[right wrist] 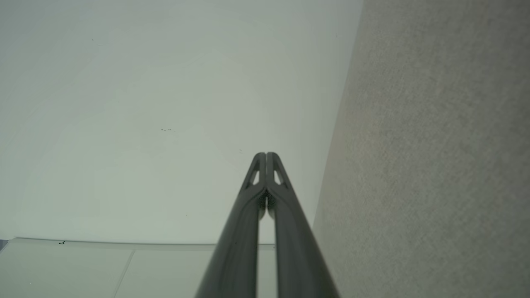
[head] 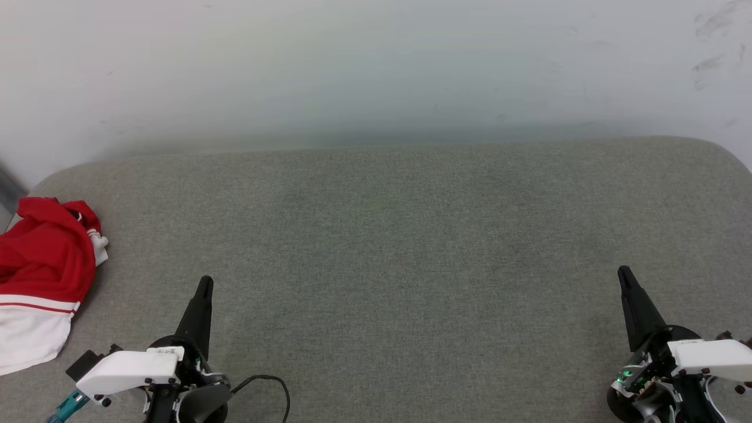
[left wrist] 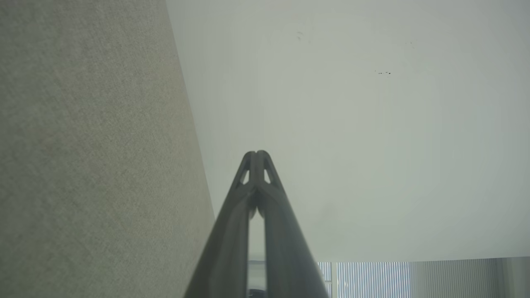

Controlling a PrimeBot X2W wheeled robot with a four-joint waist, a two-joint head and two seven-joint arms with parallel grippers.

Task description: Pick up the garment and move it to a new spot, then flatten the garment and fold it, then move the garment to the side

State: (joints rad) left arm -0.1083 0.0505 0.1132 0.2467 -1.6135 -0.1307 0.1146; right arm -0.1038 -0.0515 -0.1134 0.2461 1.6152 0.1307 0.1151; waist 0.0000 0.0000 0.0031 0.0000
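**Red garment heaped at 9 o'clock; both grippers closed, holding nothing**

Crumpled red cloth garment (head: 44, 258), jersey type, lies in a loose heap at 9 o'clock in the head view. It sits on the left end of the grey-green woven padded surface (head: 411, 247), and the frame edge cuts it off. Upper part is bright red, folded over itself in soft ridges. Lower part is white, parted from the red by a narrow red-and-white striped band. A small white bit with striped trim pokes out on its 3 o'clock side. Cannot tell which face is up.

Dark two-fingered left gripper (head: 205, 284) sits at 7 o'clock, near the garment but apart from it, tip aimed toward 12. In the left wrist view its fingers (left wrist: 236, 219) press together at the tips with nothing gripped. A thin black cable (head: 276, 382) loops on its 3 o'clock side.

Dark two-fingered right gripper (head: 624, 274) sits at 5 o'clock, well apart from the garment, across the pad. In the right wrist view its tips meet and hold nothing.

Plain white scuffed wall (head: 376, 59) stands behind the pad from 10 to 2 o'clock.
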